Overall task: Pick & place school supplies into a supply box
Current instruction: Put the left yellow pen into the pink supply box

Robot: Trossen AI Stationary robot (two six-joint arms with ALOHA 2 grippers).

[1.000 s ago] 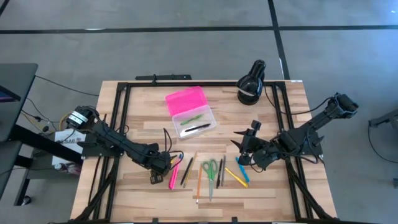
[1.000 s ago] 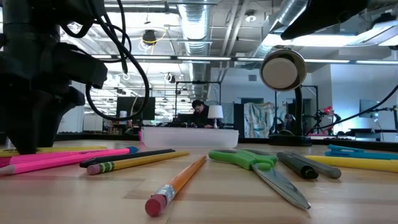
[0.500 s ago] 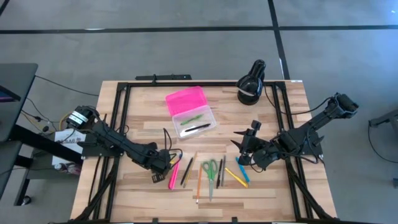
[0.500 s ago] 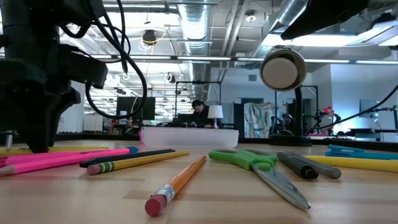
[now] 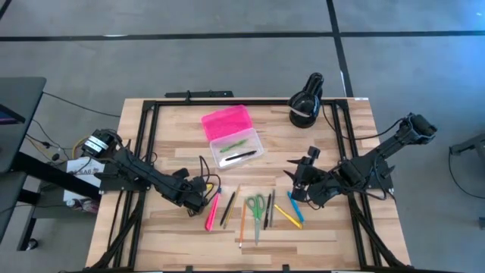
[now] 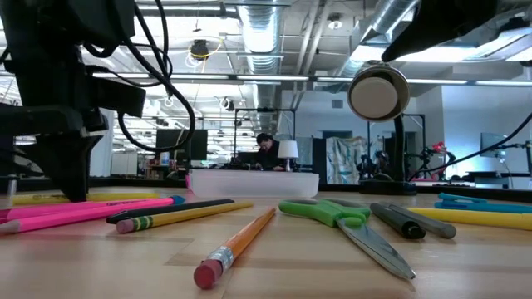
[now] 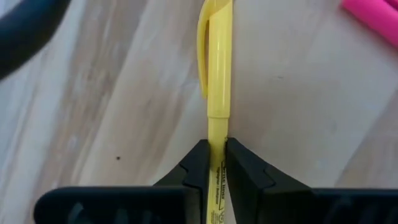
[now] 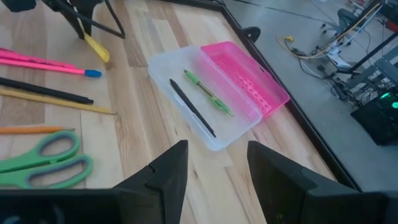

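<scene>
Yellow pen point(image 7: 218, 74): clamped between my left gripper point(image 7: 214, 168) fingers.
Left arm: stretched low over the table.
Right gripper point(image 8: 211, 163): mine, spread open, facing supply box point(image 8: 214, 106).

Overhead looks straight down, low camera skims the tabletop; both share the scissors point(image 5: 257, 205).

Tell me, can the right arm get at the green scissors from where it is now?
Probably yes. The right tool hangs open just beside the green scissors, with only a few pens lying flat between them. The left tool is busy gripping a yellow highlighter on the far side.
</scene>
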